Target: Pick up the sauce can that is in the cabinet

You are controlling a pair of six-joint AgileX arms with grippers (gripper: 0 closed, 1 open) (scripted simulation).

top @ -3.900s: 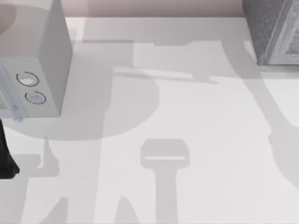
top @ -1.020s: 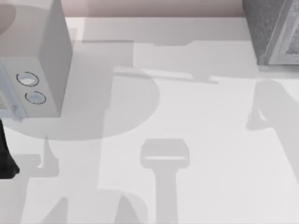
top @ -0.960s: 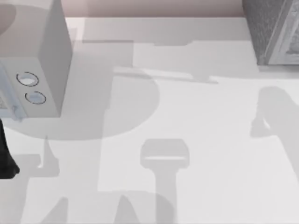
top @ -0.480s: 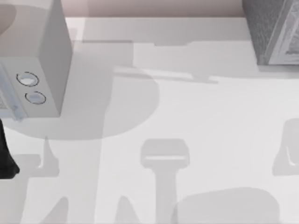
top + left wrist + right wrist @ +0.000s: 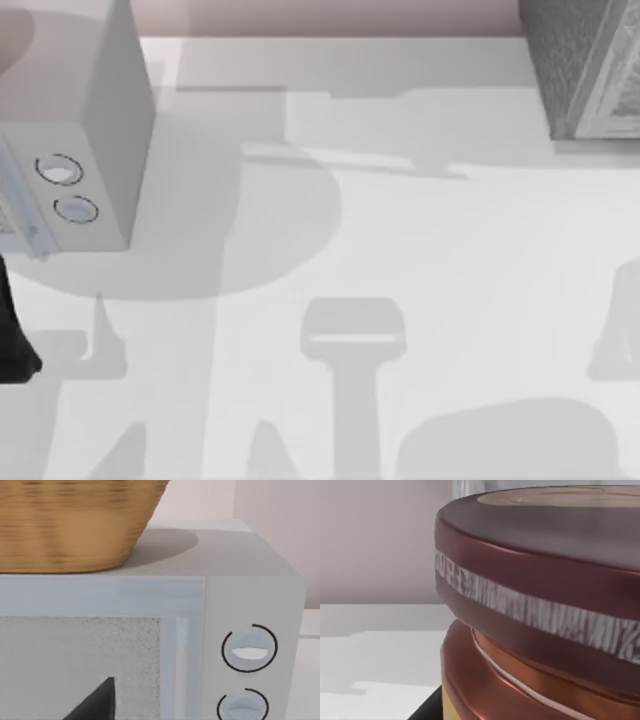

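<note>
The sauce can [image 5: 535, 610] sits right up against the right wrist camera, its dark red band and coppery rim close, with the white counter [image 5: 450, 250] and a pale wall behind it. The right hand holds it. The cabinet [image 5: 585, 65] stands at the counter's far right corner. The left arm [image 5: 10, 335] is parked at the left edge, its hand [image 5: 95, 705] facing the pale grey dial box [image 5: 250, 610] under a wicker basket [image 5: 75, 520]; its state cannot be told.

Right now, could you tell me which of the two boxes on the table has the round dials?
The smooth pale grey box at the table's left, two dials on its front; the speckled dark grey cabinet at the right shows none.
</note>
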